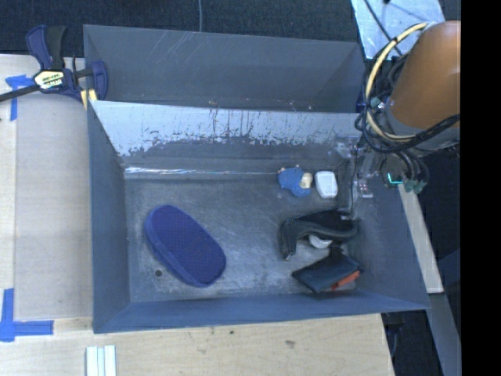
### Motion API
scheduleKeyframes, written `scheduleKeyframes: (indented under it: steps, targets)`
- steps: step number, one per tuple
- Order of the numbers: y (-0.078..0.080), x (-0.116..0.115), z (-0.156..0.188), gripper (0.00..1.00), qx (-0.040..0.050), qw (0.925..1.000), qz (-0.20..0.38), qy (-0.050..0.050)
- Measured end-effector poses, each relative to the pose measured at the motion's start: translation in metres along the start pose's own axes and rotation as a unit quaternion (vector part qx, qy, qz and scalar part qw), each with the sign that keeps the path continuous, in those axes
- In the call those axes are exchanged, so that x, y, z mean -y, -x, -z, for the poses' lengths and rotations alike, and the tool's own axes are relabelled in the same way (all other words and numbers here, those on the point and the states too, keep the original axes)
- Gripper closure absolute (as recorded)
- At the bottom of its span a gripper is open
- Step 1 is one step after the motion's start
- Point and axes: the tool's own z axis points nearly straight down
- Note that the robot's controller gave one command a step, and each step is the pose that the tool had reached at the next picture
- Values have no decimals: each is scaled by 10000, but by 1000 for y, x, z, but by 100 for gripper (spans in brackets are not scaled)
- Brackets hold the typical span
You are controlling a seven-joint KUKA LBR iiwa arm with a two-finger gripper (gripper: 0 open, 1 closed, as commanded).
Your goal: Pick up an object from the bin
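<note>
My gripper [357, 185] hangs at the bin's right side, just above the right end of a black curved thing [313, 230] that lies on the floor there. A small white piece [318, 242] shows under that black thing. Just left of the gripper lie a small white block [326, 184] and a small blue lump [294, 181], side by side near the back wall. In front of the black thing, at the front right corner, lies a dark flat wallet-like thing with an orange edge [329, 276].
A large blue oval pad [185, 244] lies on the left half of the floor, well away from the gripper. The arm's orange cover and cables stand over the bin's right rim.
</note>
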Motion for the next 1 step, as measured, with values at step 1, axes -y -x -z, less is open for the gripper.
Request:
scheduleKeyframes:
  steps: [1]
  targets:
    - [12,-37,-31,0,22,9715,2370,1]
